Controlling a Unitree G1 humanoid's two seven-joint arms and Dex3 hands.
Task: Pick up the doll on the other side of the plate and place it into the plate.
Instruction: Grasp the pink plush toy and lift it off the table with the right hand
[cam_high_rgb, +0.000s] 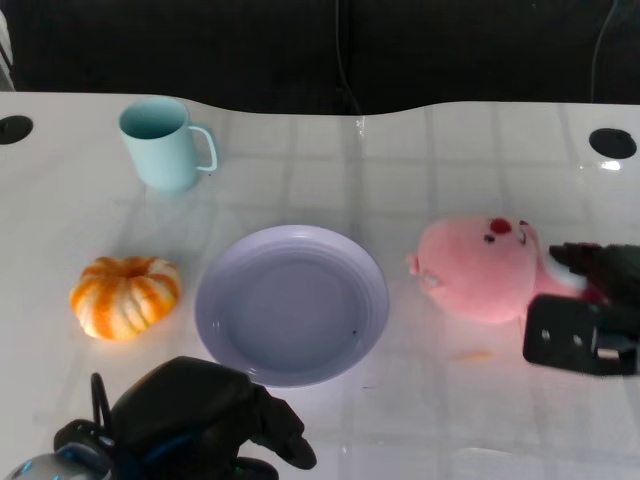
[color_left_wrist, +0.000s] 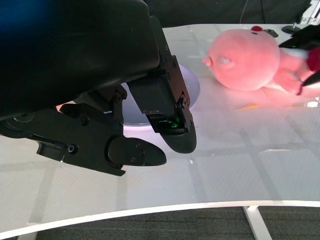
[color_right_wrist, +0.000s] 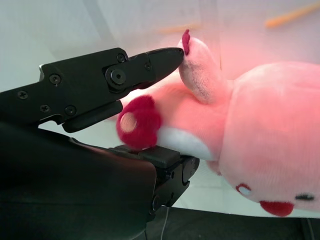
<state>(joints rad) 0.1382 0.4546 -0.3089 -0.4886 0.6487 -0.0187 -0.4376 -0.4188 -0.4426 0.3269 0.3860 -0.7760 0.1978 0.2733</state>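
Nearest, bottom left of head view: left hand (cam_high_rgb: 205, 415) low over the white table (cam_high_rgb: 420, 400), fingers (color_left_wrist: 170, 112) curled inward, nothing held; just short of the plate's near rim, not touching it. Same in left wrist view (color_left_wrist: 145, 135): black fingers folded in, bare table underneath.

Next out: lavender plate (cam_high_rgb: 292, 303) centre of table, holding nothing, one tiny dark speck inside. Visible in left wrist view behind the fingers as a pale rim (color_left_wrist: 192, 85).

Left of plate, just beside it but apart: orange-and-white striped pumpkin (cam_high_rgb: 125, 295).

Right of plate, apart from its rim: pink doll (cam_high_rgb: 478, 268) lying on its side on the table, head toward the plate, red nose and dark eyes facing up and away. Not on the plate. Also seen in left wrist view (color_left_wrist: 245, 60).

At the doll's body end: right hand (cam_high_rgb: 585, 305), coming in from the right edge. Right wrist view: black fingers (color_right_wrist: 100, 82) either side of the doll's (color_right_wrist: 270, 135) lower body, one along the top by a pink limb, another under the dark red foot; touching the plush, wide open around it. Doll resting on table.

Small orange mark (cam_high_rgb: 475, 355) on table near the doll.

Farthest: light blue mug (cam_high_rgb: 165, 143) upright, back left, handle to the right, well apart from the plate. Round cable holes at table's far corners (cam_high_rgb: 612, 142). Dark background beyond table edge.
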